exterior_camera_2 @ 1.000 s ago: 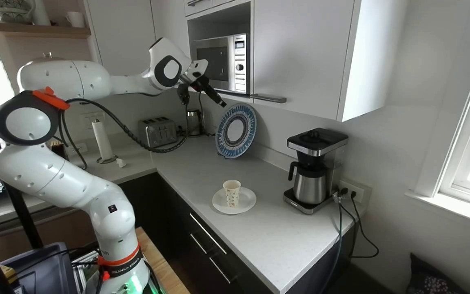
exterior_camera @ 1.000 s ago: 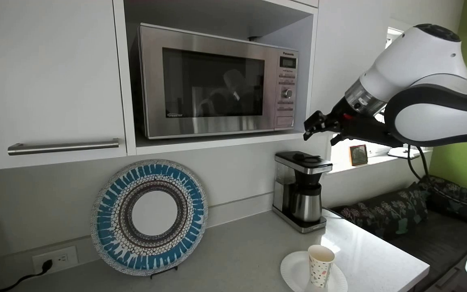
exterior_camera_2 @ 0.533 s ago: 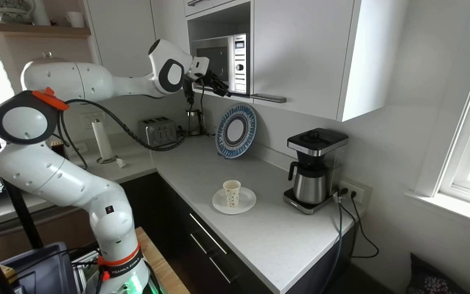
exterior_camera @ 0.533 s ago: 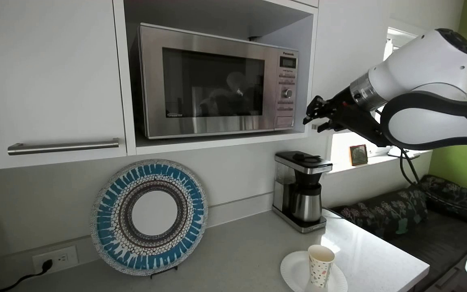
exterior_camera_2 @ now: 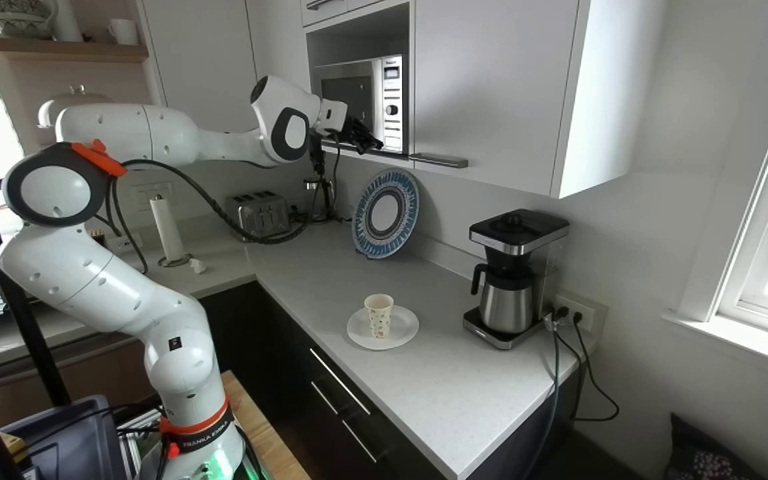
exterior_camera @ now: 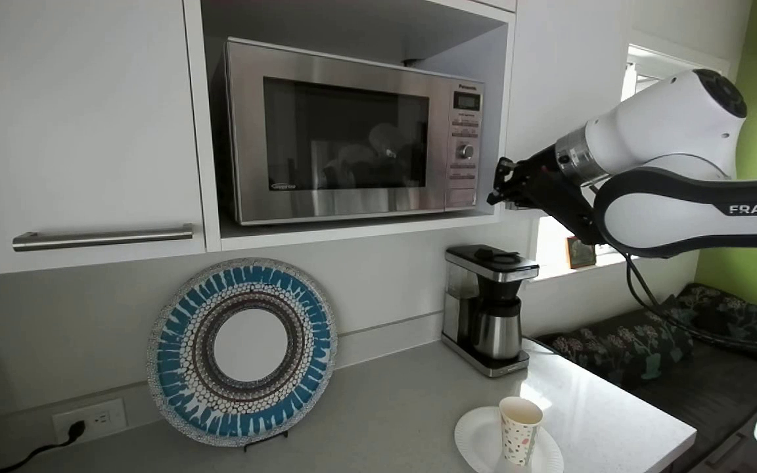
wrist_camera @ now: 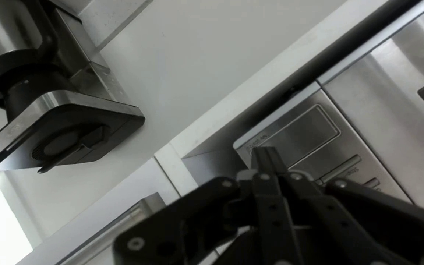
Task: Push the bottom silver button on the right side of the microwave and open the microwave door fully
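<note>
The tool (wrist_camera: pixel 268 158) hangs in front of the microwave (exterior_camera: pixel 359 135), tipped slightly downward, its two fingers pressed together. In the wrist view the fingertips overlap a corner of the bottom silver button (wrist_camera: pixel 306 129), a plain wide rectangle just beyond the tool at the foot of the control strip (exterior_camera: pixel 465 131). In an exterior view a narrow gap shows between the fingertips and the microwave's edge, so the tool is near the button and apart from it. The microwave door (exterior_camera: pixel 336 135) is closed; in that view the strip stands between it and the tool.

Behind the tool, the white arm (exterior_camera_2: pixel 187 363) bends back and down. To the lower left of the fingers in the wrist view runs a steel cabinet handle (wrist_camera: pixel 112 233).

Well below the tool spreads the counter (exterior_camera_2: pixel 331 280). On it stand a coffee maker (exterior_camera_2: pixel 516 277), a white plate (exterior_camera_2: pixel 405 327) bearing an upright patterned paper cup (exterior_camera_2: pixel 379 315), a blue-ringed disc (exterior_camera: pixel 250 401) propped at a steep lean, and a toaster (exterior_camera_2: pixel 263 217).
</note>
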Action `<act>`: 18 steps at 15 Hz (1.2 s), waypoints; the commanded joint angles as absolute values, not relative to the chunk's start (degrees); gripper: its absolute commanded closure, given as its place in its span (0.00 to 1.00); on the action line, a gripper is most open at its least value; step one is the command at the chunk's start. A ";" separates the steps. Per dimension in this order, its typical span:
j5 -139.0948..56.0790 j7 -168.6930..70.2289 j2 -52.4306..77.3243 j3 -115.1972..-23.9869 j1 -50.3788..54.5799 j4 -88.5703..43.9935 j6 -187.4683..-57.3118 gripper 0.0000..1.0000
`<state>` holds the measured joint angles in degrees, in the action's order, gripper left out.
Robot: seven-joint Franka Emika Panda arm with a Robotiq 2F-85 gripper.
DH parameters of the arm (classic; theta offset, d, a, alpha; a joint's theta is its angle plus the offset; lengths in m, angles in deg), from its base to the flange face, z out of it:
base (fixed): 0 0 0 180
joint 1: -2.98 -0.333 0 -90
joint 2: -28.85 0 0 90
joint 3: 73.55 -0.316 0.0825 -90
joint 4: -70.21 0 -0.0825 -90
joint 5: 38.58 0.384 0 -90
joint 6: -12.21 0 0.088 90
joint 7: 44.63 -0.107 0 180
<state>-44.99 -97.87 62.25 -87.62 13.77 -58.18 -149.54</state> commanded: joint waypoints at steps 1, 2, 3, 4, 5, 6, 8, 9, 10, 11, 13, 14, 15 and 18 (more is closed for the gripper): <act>-43.16 -99.59 60.32 -89.72 15.82 -58.35 -153.06 1.00; -43.20 -100.14 59.87 -90.17 16.35 -58.29 -153.77 1.00; -43.11 -100.77 59.35 -90.56 16.80 -58.10 -154.32 1.00; -43.20 -101.80 59.00 -91.15 17.52 -57.95 -154.69 1.00; -43.08 -102.53 58.80 -91.52 17.75 -57.71 -154.40 1.00; -43.20 -101.93 58.64 -91.26 17.16 -57.60 -154.39 1.00; -43.67 -100.57 59.00 -90.61 16.74 -57.70 -153.26 0.99; -43.68 -100.66 58.90 -90.69 16.73 -57.60 -153.26 0.99; -43.69 -100.71 58.87 -90.71 16.73 -57.54 -153.26 0.99; -43.68 -100.74 58.87 -90.71 16.73 -57.50 -153.26 0.99; -43.69 -100.78 58.86 -90.72 16.73 -57.45 -153.26 0.99; -43.69 -100.79 58.86 -90.72 16.74 -57.44 -153.26 1.00; -43.15 -102.30 58.98 -90.89 17.34 -57.75 -154.95 1.00; -42.27 -104.78 58.93 -91.15 18.14 -57.73 -156.83 1.00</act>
<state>-44.22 -102.55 58.81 -90.44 16.85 -57.29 -153.82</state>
